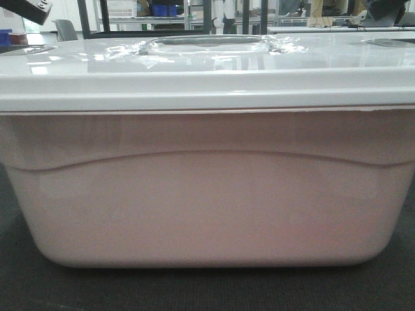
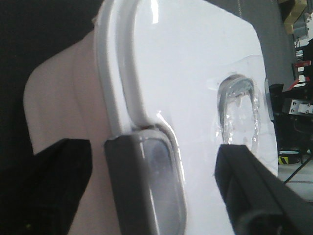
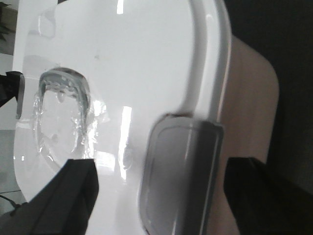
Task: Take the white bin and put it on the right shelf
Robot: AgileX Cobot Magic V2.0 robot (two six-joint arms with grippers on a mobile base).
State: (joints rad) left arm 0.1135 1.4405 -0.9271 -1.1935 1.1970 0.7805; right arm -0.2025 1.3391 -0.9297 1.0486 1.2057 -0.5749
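Note:
The white bin fills the front view, with pinkish translucent walls and a glossy white lid bearing a clear taped window. My left gripper is open. Its black fingers straddle the grey end latch on the bin's rim, one beside the wall and one over the lid. My right gripper is open and straddles the other grey latch in the same way, over the lid. Neither gripper is closed on the bin. The right shelf is out of view.
The bin stands on a dark mat. Far behind it are racks with blue bins and a long table. Dark floor shows beside the bin in both wrist views.

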